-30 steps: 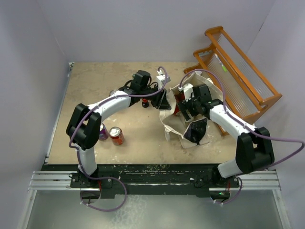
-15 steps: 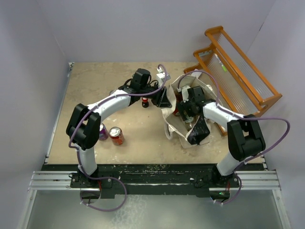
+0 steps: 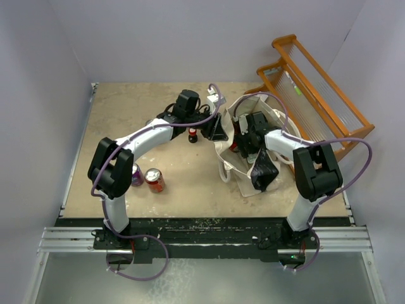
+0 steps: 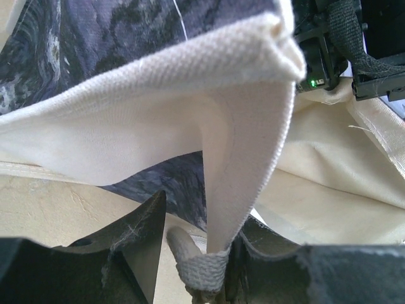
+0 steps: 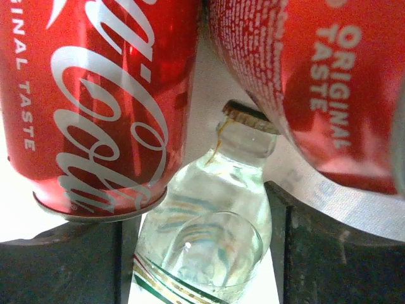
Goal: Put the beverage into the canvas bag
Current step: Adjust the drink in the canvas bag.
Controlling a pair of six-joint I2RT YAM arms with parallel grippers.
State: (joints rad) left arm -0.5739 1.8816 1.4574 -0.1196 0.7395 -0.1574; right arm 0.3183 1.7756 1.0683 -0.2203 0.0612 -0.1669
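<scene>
The beverage, a clear glass bottle (image 5: pixel 215 202) with a gold cap and green-gold stripes, lies inside the canvas bag (image 3: pixel 229 170). My right gripper (image 5: pixel 204 253) is shut on its lower body, and the bottle fills the gap between both fingers. From above, the right gripper (image 3: pixel 244 140) is down in the bag's mouth. Two red cola cans (image 5: pixel 95 95) (image 5: pixel 316 82) lie against the bottle's neck. My left gripper (image 3: pixel 215 130) is shut on the bag's cream rim and holds it up.
An orange wooden rack (image 3: pixel 316 95) stands at the back right, close behind the bag. A purple can (image 3: pixel 137 174) and a red can (image 3: pixel 154 180) stand on the table at the left. A small dark bottle (image 3: pixel 193 135) stands under the left arm.
The right arm has swung its elbow inward and pushed the gripper further down into the bag, and its jaws have narrowed. The left arm has held still with the rim.
</scene>
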